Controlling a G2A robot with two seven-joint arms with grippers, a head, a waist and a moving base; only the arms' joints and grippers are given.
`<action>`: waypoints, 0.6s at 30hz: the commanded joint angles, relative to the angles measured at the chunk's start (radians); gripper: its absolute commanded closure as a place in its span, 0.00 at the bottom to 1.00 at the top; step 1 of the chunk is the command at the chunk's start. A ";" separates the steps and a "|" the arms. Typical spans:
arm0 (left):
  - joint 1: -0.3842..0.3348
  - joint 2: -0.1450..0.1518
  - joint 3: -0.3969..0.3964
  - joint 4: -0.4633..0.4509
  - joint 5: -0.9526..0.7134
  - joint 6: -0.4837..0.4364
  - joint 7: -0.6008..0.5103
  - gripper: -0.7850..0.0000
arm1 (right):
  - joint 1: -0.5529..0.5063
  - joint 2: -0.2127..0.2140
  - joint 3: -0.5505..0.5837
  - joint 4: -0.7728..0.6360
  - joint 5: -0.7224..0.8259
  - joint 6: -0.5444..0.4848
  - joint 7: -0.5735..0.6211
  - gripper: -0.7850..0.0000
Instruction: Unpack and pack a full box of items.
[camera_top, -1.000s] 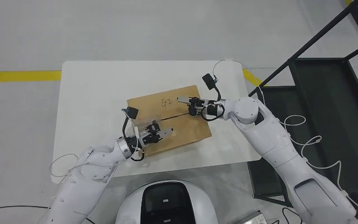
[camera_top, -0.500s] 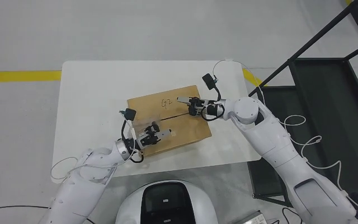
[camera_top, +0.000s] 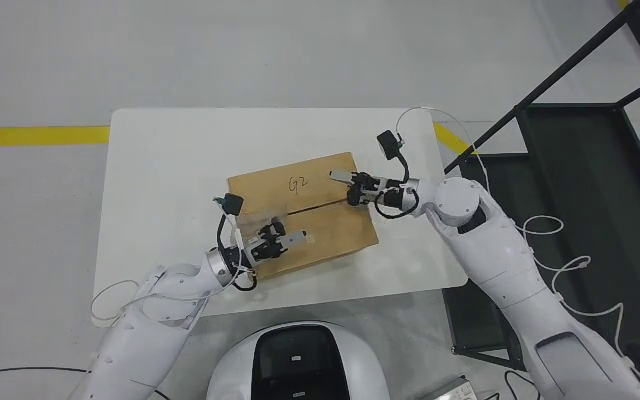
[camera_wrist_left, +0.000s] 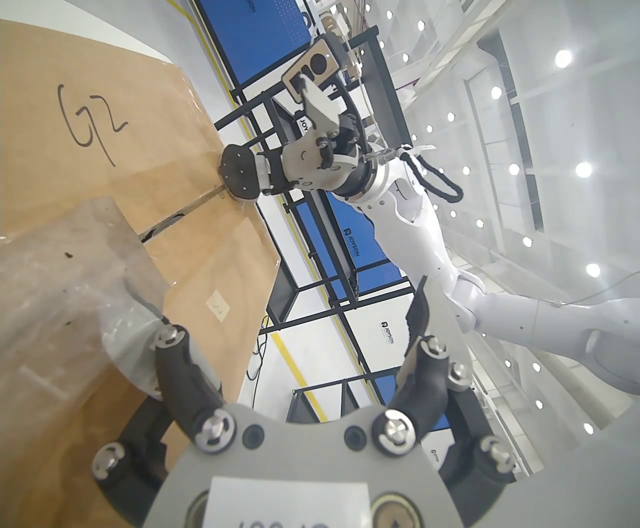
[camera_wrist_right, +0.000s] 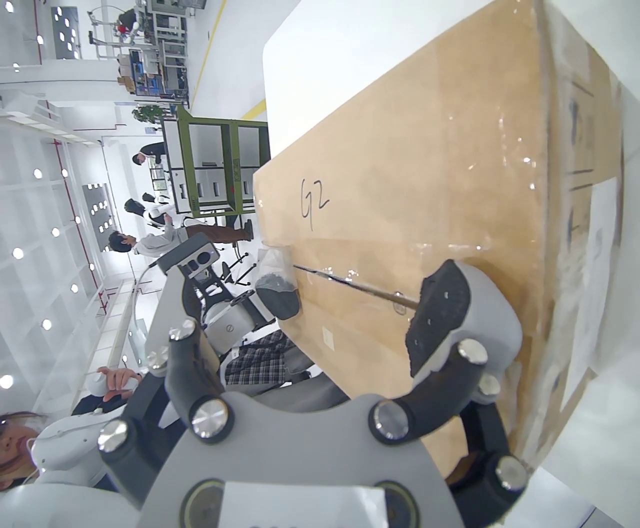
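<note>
So the cardboard box (camera_top: 320, 228) sits about mid-table (camera_top: 160, 180), turned a bit askew to the edges. It's a plain brown corrugated thing, flat-topped, with both top flaps down and meeting in a thin dark seam (camera_wrist_right: 350, 286) that runs lengthwise. There's a black marker scribble on the far flap and a little white sticker (camera_wrist_left: 217, 305) on the near one. The table itself is smooth matte white with rounded corners. The left gripper (camera_top: 292, 240) is over the near-left part of the lid, fingers spread wide, not holding anything. Right beside one of its black rubbery fingers (camera_wrist_left: 175, 360) a strip of clear tape (camera_wrist_left: 70, 280) stands up off the cardboard, cloudy, wrinkled and a bit dusty. The right gripper (camera_top: 340, 180) is at the other end of the seam, also spread open. One chunky grey finger with a rough black pad (camera_wrist_right: 440, 310) rests right at the seam line on the box top, though I can't tell for sure if it's actually pressing. Shiny tape residue glints along that end and down the box's side.
</note>
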 joint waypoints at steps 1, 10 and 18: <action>0.000 0.000 0.000 0.000 0.000 0.000 0.000 0.00 | -0.047 0.010 0.053 -0.031 0.020 -0.021 -0.002 0.00; 0.000 0.000 0.000 0.000 0.000 0.000 0.000 0.00 | -0.226 0.036 0.221 -0.123 0.120 -0.096 -0.030 0.00; -0.071 -0.018 0.076 -0.013 0.032 0.099 -0.010 0.00 | -0.314 0.042 0.286 -0.175 0.138 -0.117 -0.054 0.00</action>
